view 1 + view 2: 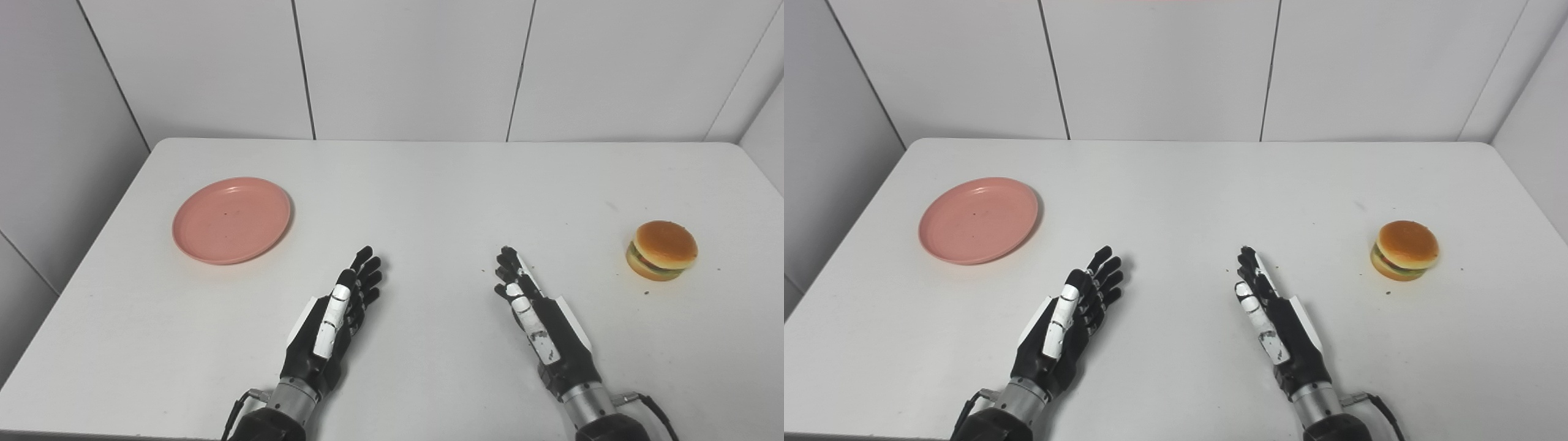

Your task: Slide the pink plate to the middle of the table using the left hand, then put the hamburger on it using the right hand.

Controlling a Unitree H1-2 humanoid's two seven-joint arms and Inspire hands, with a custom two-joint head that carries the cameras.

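Pink plate (231, 220) sits left on white table (429, 184), hamburger (662, 250) far right; left hand (334, 324) and right hand (539, 318) between them, fingers extended, holding nothing.

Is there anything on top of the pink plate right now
No. The pink plate is bare; the hamburger sits apart on the table. Whatever lies under the plate is hidden.

Bright, even overhead light; soft short shadows; sharp focus, no glare.
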